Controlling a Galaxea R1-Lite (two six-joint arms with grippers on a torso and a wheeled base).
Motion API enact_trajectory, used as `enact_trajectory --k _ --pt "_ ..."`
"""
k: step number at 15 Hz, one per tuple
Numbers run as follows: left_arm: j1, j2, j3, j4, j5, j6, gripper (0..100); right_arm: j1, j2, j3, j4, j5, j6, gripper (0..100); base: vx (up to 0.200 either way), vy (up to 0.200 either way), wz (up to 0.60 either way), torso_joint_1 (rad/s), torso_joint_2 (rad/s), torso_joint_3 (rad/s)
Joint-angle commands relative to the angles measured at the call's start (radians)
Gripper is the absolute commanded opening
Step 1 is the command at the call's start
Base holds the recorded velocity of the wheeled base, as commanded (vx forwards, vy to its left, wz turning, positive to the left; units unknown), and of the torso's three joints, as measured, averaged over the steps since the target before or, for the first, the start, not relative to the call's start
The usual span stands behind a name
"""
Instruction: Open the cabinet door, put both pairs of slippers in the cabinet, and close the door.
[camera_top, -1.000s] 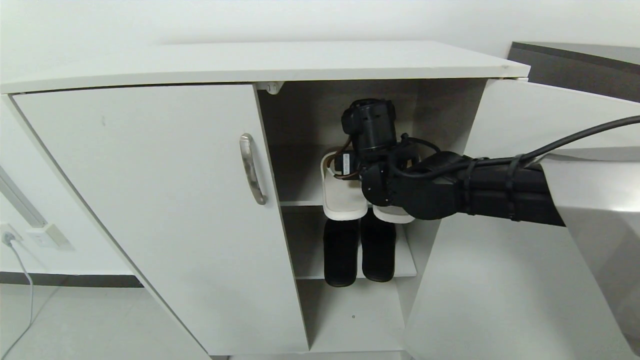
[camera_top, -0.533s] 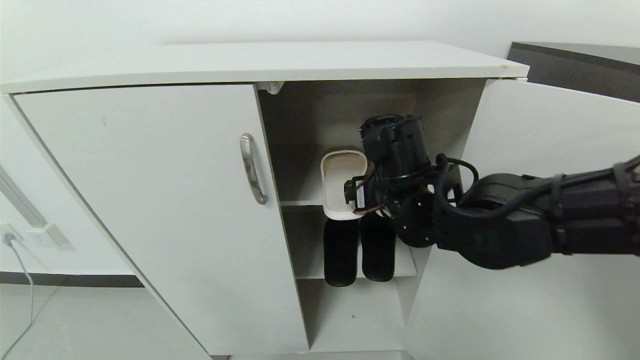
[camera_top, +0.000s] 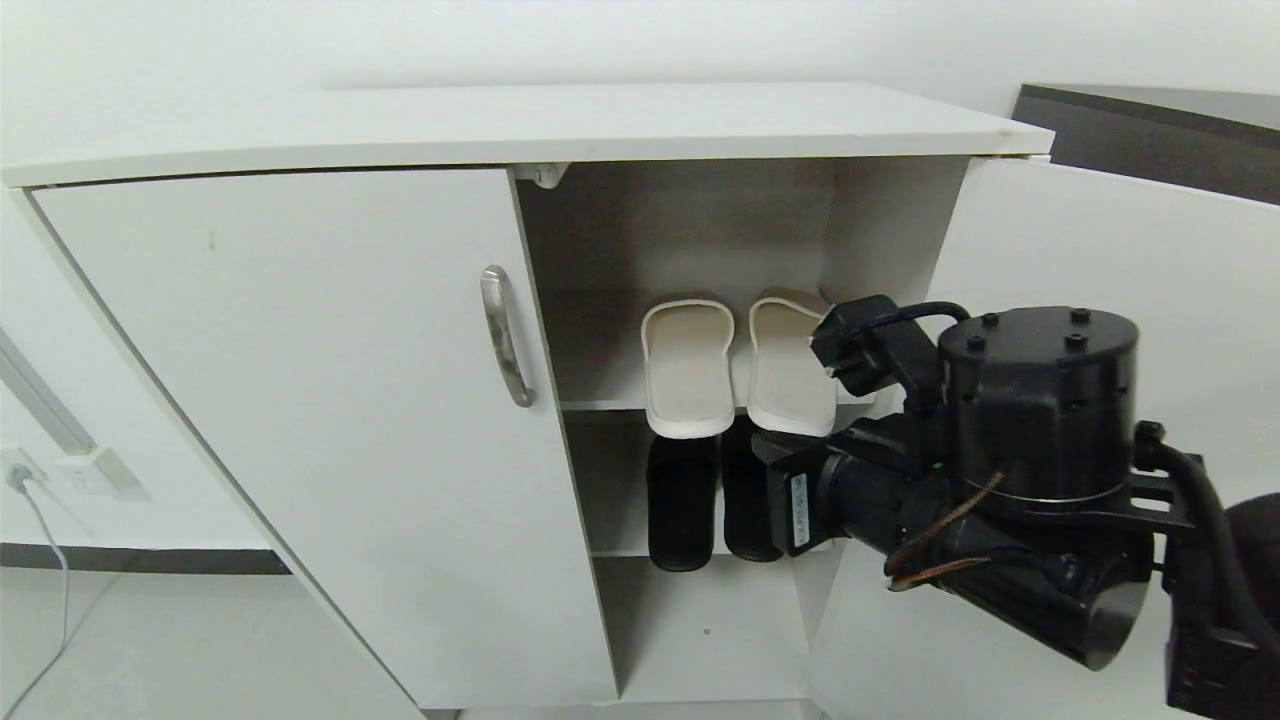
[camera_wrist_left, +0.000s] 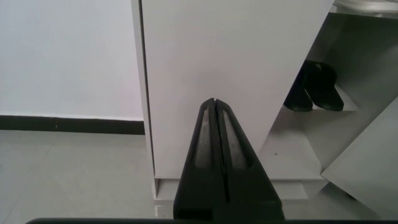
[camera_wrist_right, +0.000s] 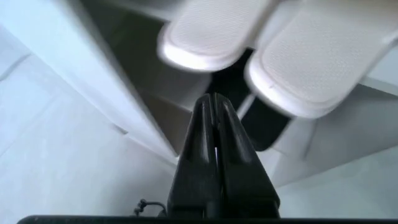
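The left gripper has its fingers pressed together, holding nothing, facing the shut left door. Inside the cabinet, the white slippers lie side by side on a shelf, with the black slippers at 6 o'clock below them. The right gripper is squeezed together and empty, just outside; the white slippers are at 10 o'clock from the right arm. The right door stands open.

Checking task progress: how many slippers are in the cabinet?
4. Upper shelf: left white slipper, right white slipper. Next shelf down: left black slipper, right black slipper, partly behind the right arm.
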Motion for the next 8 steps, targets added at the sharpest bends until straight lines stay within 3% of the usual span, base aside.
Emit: enact_trajectory --k 1,8 --pt "0.000 0.000 0.000 0.000 0.000 0.000 0 0.001 -0.038 0.057 -0.023 0.013 -0.017 0 0.000 0.000 0.00 0.000 0.00 0.000" --pt "0.000 0.000 0.000 0.000 -0.001 0.001 0 0.001 -0.003 0.074 -0.043 0.016 -0.015 0 0.000 0.000 0.00 0.000 0.00 0.000"
